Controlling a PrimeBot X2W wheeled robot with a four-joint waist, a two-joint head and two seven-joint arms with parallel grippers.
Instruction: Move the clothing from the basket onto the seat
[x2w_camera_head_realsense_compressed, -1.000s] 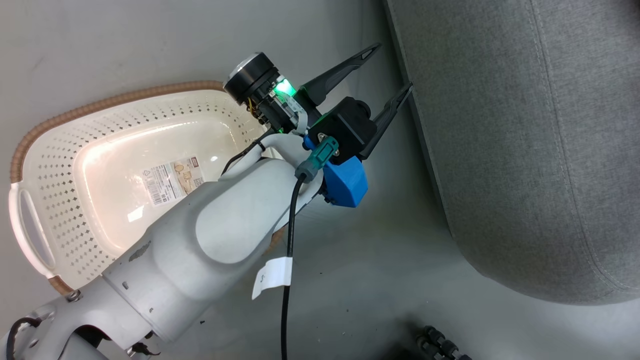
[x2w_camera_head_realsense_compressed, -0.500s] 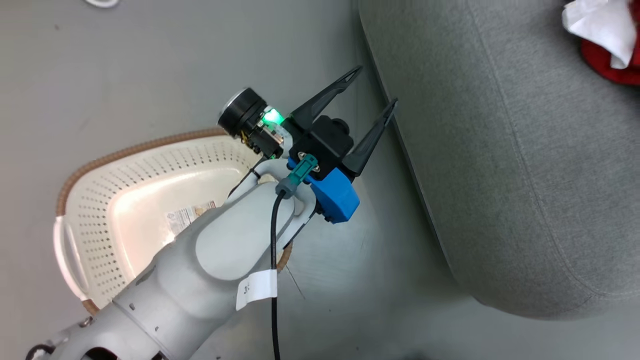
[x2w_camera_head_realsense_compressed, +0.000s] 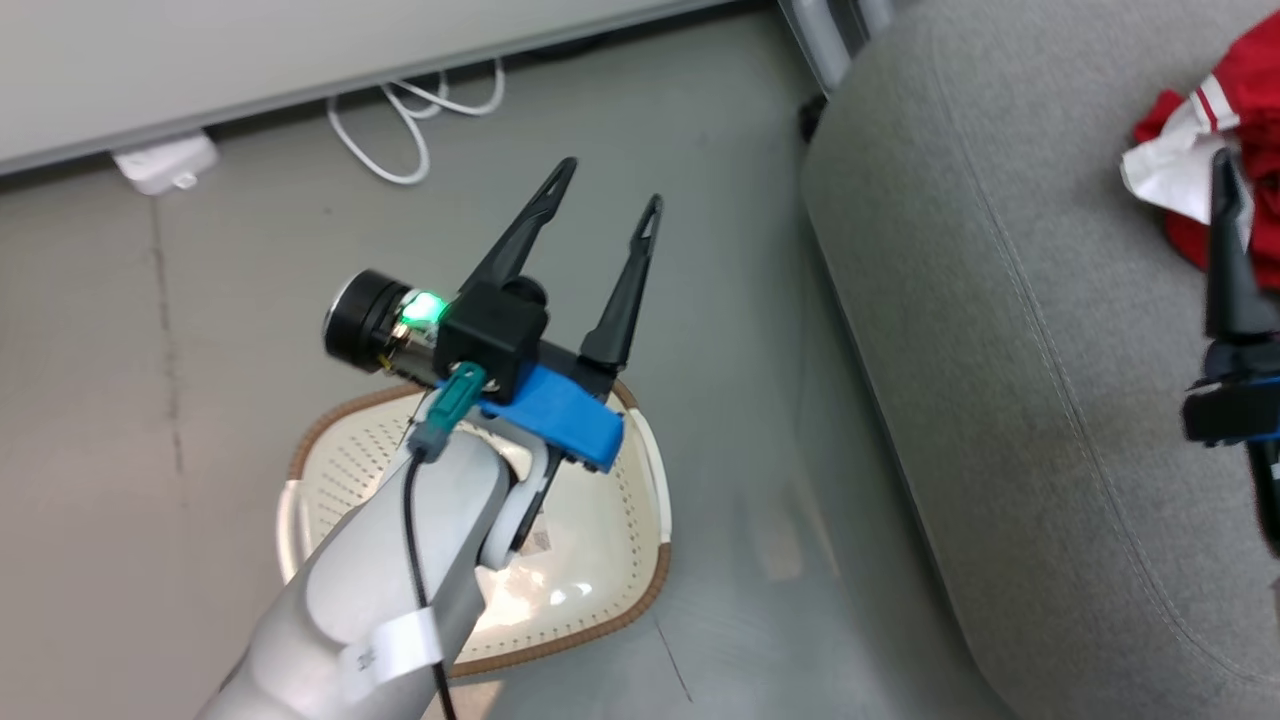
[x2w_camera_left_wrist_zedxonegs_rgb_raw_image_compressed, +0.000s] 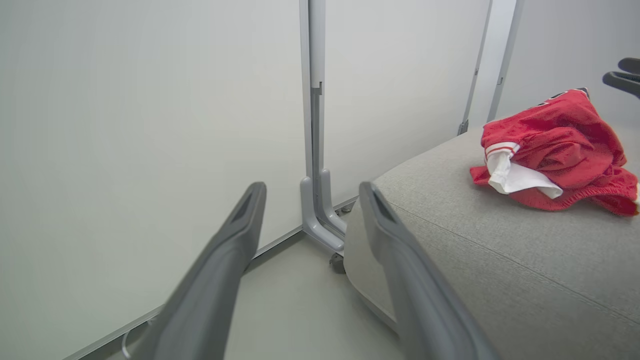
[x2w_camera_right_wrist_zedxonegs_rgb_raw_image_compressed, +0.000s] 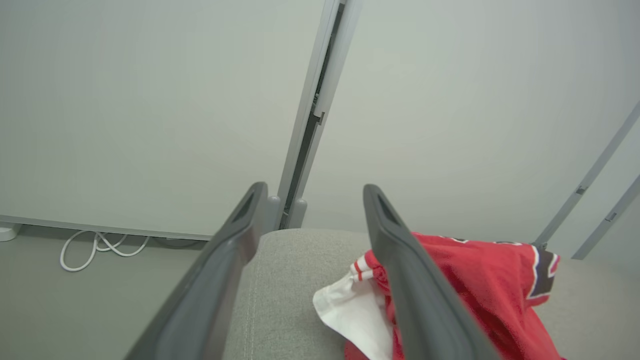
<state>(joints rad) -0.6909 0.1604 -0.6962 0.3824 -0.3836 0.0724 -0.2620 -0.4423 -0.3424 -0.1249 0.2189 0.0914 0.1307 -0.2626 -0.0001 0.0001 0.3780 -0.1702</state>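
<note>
The clothing (x2w_camera_head_realsense_compressed: 1245, 90) is a bunched red heap with white striped trim and a white lining, lying on the grey seat (x2w_camera_head_realsense_compressed: 1000, 350) at the head view's upper right. The cream basket (x2w_camera_head_realsense_compressed: 640, 600) stands on the floor left of the seat; the part of its bottom not hidden by my left arm holds just a label. My left gripper (x2w_camera_head_realsense_compressed: 608, 188) hangs open above the basket's far rim with nothing between its fingers (x2w_camera_left_wrist_zedxonegs_rgb_raw_image_compressed: 400, 260). My right gripper (x2w_camera_right_wrist_zedxonegs_rgb_raw_image_compressed: 315, 189) is open and empty over the seat, just short of the clothing (x2w_camera_right_wrist_zedxonegs_rgb_raw_image_compressed: 480, 285). One of its fingers (x2w_camera_head_realsense_compressed: 1228, 260) shows at the head view's right edge.
A white cable (x2w_camera_head_realsense_compressed: 400, 130) and a white adapter (x2w_camera_head_realsense_compressed: 165, 165) lie on the grey floor by a pale wall panel. A grey upright post (x2w_camera_left_wrist_zedxonegs_rgb_raw_image_compressed: 315, 150) stands at the seat's far corner. Open floor runs between basket and seat.
The head camera has swung up, shifting the whole picture. My left gripper has come away from the seat's edge, staying open. A right finger and more of the clothing have come into view.
</note>
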